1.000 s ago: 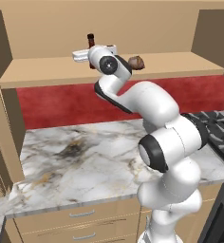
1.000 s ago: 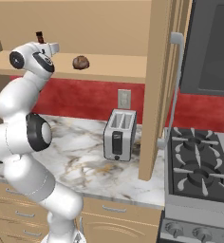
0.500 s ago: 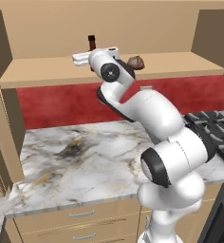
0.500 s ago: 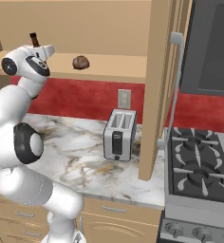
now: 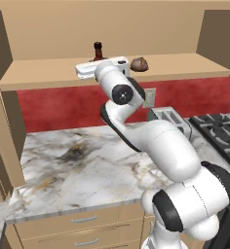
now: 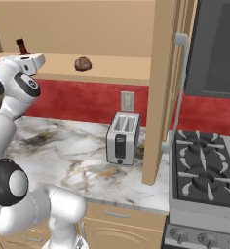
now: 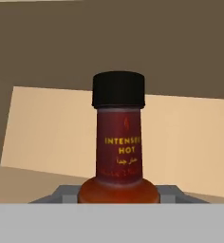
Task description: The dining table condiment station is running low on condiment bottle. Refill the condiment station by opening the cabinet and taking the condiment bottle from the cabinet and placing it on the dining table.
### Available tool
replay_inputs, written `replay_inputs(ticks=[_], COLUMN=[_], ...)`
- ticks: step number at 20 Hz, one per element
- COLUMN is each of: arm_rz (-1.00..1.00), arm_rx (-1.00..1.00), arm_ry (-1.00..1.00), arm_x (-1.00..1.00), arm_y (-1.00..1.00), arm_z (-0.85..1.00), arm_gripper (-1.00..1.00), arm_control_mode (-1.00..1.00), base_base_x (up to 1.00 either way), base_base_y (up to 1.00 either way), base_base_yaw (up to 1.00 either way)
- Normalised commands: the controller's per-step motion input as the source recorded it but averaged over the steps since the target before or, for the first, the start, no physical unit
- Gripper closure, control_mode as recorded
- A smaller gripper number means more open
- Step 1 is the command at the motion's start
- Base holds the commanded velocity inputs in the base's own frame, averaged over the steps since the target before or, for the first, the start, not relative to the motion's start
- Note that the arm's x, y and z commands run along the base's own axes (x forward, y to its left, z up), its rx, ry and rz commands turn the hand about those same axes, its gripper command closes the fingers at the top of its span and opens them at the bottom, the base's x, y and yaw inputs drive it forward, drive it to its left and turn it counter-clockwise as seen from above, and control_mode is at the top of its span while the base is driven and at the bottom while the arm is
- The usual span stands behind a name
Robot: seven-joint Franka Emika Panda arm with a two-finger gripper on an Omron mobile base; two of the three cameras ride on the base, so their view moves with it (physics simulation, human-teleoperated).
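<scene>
At the light tan wooden wall cabinet, the gripper carries the slim dark-red condiment bottle with its black cap, upright near the shelf's middle. The white two-finger gripper sits clenched on the bottle's body just below the shoulder. A brown rounded lump rests beside it. Below, a silver toaster stands on the veined marble counter.

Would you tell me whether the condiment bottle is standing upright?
Upright: the condiment bottle is held in the gripper, black cap on top.
</scene>
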Motion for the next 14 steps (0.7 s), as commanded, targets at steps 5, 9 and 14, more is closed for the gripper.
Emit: replay_inputs(ticks=[5, 9, 14], arm_rz=[0.01, 0.0, 0.0], arm_rx=[0.0, 0.0, -0.02], arm_ry=[0.14, 0.23, 0.16], arm_x=[-0.72, -0.68, -0.71], arm_y=[0.0, 0.0, -0.14], arm_z=[0.69, 0.61, 0.17], arm_gripper=[1.0, 1.0, 1.0], arm_control_mode=[-1.0, -1.0, -1.0], base_base_x=[0.0, 0.0, 0.0], base_base_y=[0.0, 0.0, 0.0], base_base_yaw=[0.0, 0.0, 0.0])
